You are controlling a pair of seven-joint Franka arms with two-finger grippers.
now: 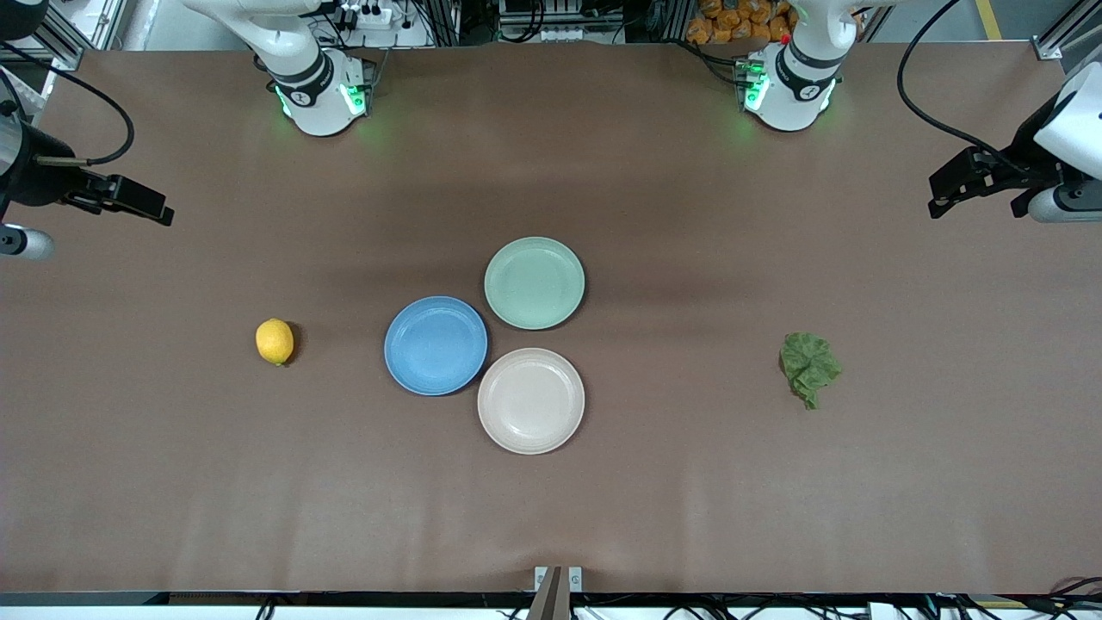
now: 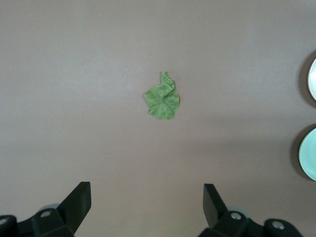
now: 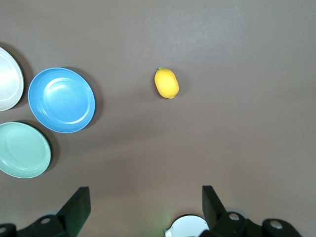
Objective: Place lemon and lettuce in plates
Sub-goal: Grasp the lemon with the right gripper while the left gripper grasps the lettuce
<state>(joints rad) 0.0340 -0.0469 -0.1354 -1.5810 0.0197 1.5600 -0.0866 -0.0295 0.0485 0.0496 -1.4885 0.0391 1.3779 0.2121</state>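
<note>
No brand, label or legible writing is seen on any object. In the front view, three plates are clustered close together at mid-frame on the brown table [image 1: 172,482]: the blue plate [image 1: 436,345] at centre left, the beige-pink plate [image 1: 531,400] just below centre, and a pale green plate [image 1: 535,282] above them. All three are seen empty. The lemon [image 1: 275,342] lies at middle left of the frame, well apart from the blue plate, toward the right arm's end of the table. The lettuce [image 1: 809,367] lies at middle right, toward the left arm's end.

The right gripper [image 1: 129,200] is held at the upper left edge of the frame and the left gripper [image 1: 960,185] at the upper right edge; both arms wait.

The wrist views show the jaws: each pair is spread wide and holds nothing. The lettuce's folded, wrinkled surface is shown in the left wrist view, and the lemon's tiny green tip in the right wrist view.
</note>
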